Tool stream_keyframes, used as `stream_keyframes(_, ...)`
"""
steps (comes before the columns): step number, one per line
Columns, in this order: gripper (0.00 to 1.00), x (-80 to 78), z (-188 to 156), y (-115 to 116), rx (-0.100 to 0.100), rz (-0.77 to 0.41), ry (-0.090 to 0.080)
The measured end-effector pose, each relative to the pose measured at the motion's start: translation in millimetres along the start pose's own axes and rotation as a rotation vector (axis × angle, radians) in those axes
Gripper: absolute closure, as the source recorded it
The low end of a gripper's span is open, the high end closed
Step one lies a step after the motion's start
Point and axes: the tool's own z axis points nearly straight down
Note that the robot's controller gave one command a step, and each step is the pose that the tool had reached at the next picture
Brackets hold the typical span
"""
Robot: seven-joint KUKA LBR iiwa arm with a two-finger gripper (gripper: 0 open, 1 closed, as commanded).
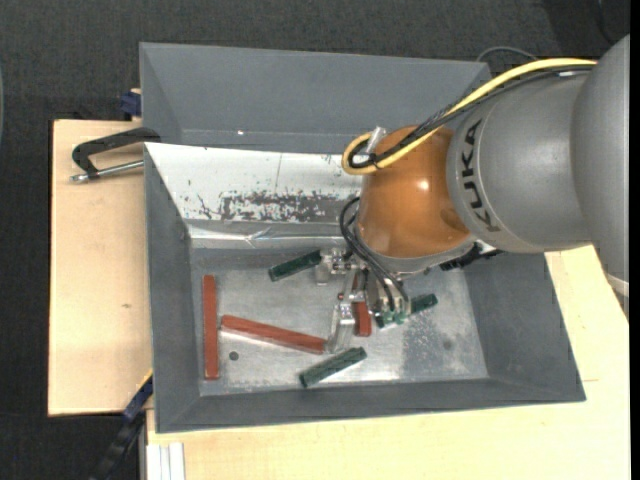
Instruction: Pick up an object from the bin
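Gripper (365, 311) just rt of slanted red stick (272, 334) — spread or clenched, can't tell. Small red piece (363, 320) at its tip: prob. light, stiff, slick — take across narrow sides.

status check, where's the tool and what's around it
Tool low over bin floor, right of centre. Small red piece and green piece right at it, grip not confirmed. Dark green bar just in front, long red stick to the left.
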Motion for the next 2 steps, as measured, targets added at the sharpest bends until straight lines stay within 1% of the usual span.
stream_keyframes(1, 0.0, 5.7, 27, 0, -0.004, 0.167, 0.006)
stream_keyframes(2, 1.0, 27.4, 50, 24, -0.003, 0.059, 0.003)
